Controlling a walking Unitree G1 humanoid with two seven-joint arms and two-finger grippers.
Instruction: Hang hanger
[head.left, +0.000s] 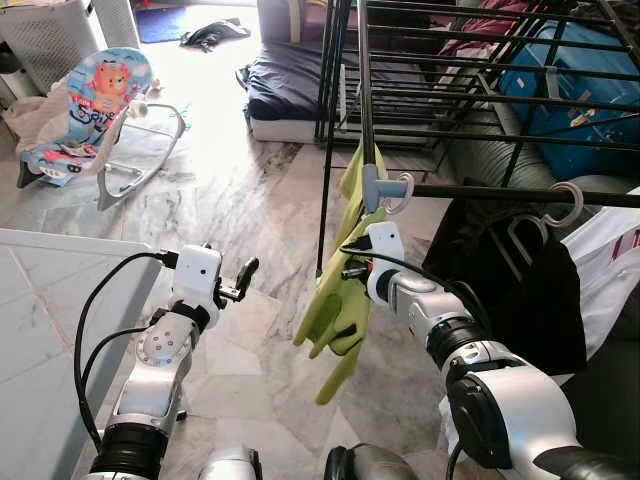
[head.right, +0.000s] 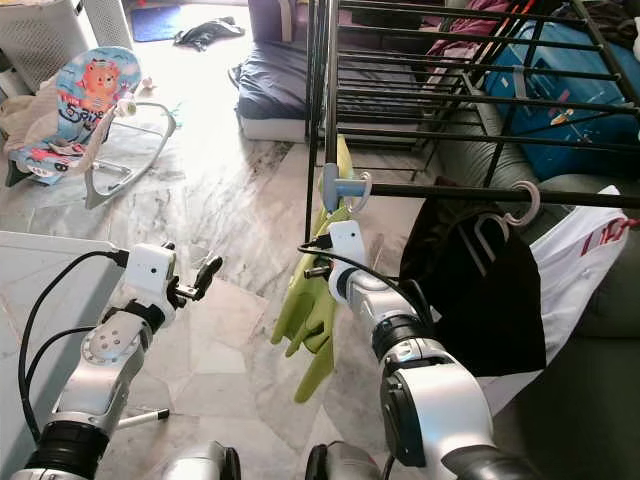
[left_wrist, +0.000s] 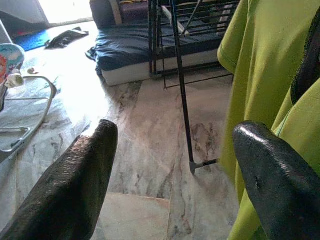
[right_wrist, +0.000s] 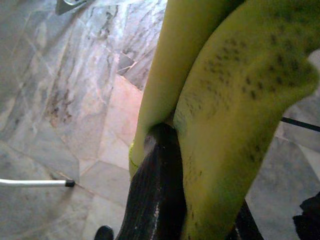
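Right gripper (right_wrist: 170, 200) fingers pinched on the lime-green shirt (head.left: 340, 300), just below the pale blue hanger (head.left: 385, 190) hooked on the black rack bar (head.left: 520, 195); shirt's long axis vertical, hem toward the marble floor (head.left: 250, 200). Left gripper (left_wrist: 175, 170) spread wide, empty, beside the shirt.

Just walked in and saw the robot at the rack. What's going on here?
The right gripper is shut on a green shirt whose hanger hook sits on a bar of the drying rack. The left gripper is open, held off to the side over the marble floor. A black garment hangs further along.
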